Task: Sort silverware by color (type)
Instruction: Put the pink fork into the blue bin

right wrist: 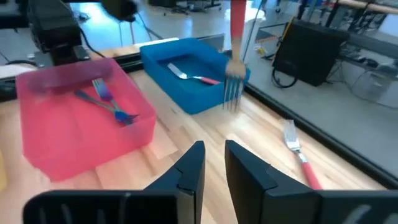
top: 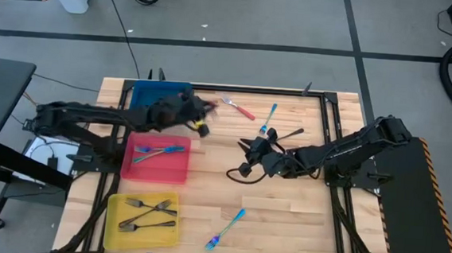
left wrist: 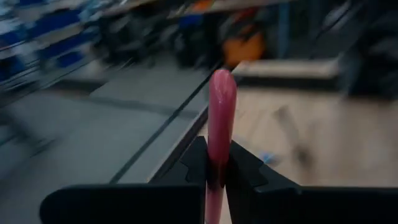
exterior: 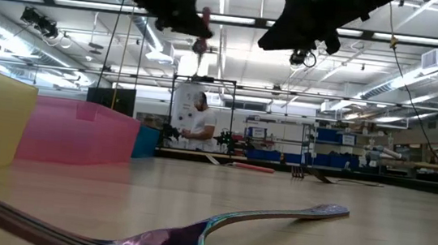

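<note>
Nearest, my left gripper (left wrist: 214,171) pinches a red-handled fork (left wrist: 221,112) while my right gripper (right wrist: 213,163) hangs slightly parted, empty.

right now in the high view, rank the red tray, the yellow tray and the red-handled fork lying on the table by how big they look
1-2. yellow tray and red tray: look about alike, no ranking.
3. red-handled fork: clearly smallest.

three trays (top: 176,173) on the tabletop (top: 284,210): one blue, one red, one yellow. two blue-handled utensils (top: 157,153) sit in the red tray, three grey forks (top: 149,215) in the yellow. one red-handled fork (right wrist: 235,56) hangs in the air, another (top: 238,107) lies flat.
</note>
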Action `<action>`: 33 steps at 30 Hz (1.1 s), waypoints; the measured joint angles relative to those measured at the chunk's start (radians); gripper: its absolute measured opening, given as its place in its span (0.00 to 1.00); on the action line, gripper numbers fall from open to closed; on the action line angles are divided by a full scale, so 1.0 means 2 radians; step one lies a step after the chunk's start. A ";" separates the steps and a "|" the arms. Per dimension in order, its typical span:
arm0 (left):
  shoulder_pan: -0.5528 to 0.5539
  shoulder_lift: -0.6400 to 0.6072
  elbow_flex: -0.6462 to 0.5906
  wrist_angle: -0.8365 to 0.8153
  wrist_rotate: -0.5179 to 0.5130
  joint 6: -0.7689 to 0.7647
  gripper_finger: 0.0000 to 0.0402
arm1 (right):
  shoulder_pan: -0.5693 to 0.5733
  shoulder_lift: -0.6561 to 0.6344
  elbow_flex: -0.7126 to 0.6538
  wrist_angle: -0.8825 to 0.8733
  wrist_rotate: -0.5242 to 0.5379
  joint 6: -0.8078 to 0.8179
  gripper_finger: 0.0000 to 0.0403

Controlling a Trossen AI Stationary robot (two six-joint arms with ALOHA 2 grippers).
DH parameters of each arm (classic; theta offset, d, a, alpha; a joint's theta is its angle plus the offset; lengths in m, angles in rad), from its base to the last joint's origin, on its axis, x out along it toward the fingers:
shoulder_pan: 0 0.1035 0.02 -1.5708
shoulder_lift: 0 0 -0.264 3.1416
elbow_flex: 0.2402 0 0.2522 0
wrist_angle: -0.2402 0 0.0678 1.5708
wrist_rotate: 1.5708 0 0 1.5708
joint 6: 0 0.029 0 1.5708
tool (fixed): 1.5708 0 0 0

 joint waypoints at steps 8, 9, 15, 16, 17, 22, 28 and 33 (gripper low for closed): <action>0.093 -0.083 0.000 -0.201 -0.086 0.095 0.08 | 0.004 0.001 0.000 -0.018 -0.018 0.027 0.18; 0.106 -0.086 0.000 -0.215 -0.085 0.095 0.08 | 0.004 0.001 0.000 -0.018 -0.019 0.027 0.18; 0.188 -0.075 0.000 -0.324 -0.082 0.097 0.08 | 0.004 0.001 0.000 -0.022 -0.027 0.027 0.18; 0.202 -0.071 0.000 -0.337 -0.082 0.097 0.08 | 0.004 0.001 0.000 -0.023 -0.028 0.027 0.18; 0.213 -0.066 0.000 -0.344 -0.082 0.098 0.09 | 0.004 0.001 0.000 -0.024 -0.028 0.027 0.18; 0.258 -0.038 0.000 -0.355 -0.043 0.095 0.09 | 0.004 0.001 0.000 -0.028 -0.028 0.027 0.18; 0.273 0.005 0.000 -0.367 0.013 0.094 0.13 | 0.005 0.001 0.000 -0.034 -0.031 0.027 0.18; 0.271 0.022 0.000 -0.367 0.012 0.091 0.18 | 0.004 0.001 0.000 -0.046 -0.031 0.027 0.18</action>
